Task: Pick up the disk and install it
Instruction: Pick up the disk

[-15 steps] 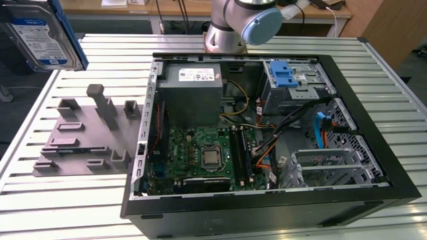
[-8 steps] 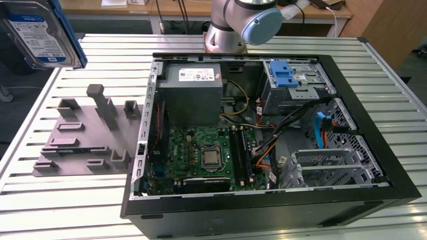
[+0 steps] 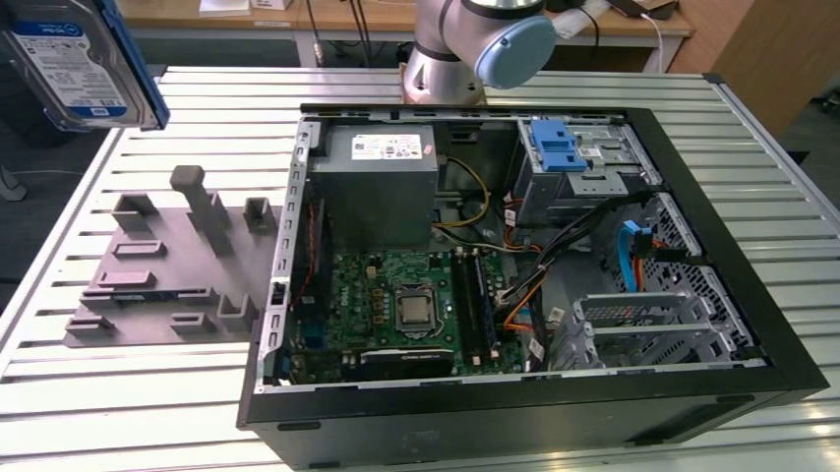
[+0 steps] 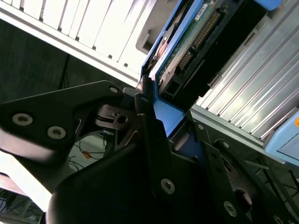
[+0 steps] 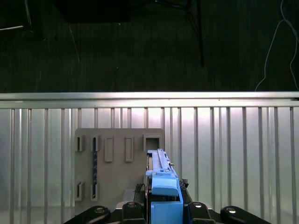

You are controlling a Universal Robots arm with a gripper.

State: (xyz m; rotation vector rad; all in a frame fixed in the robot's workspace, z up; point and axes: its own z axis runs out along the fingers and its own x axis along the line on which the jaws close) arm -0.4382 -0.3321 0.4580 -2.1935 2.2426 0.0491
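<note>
While the end effector (image 4: 166,115) pinches the disk (image 3: 69,57) by its blue frame, it seems stiff, fairly heavy and shock-sensitive; those edges suit gripping.

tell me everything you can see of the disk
The disk is a flat silver drive with a blue-and-white label and a blue plastic frame. It hangs above the table at the exterior view's left, its frame clamped between the jaws of the gripper. The second wrist view shows its green circuit board and connector pins.
</note>
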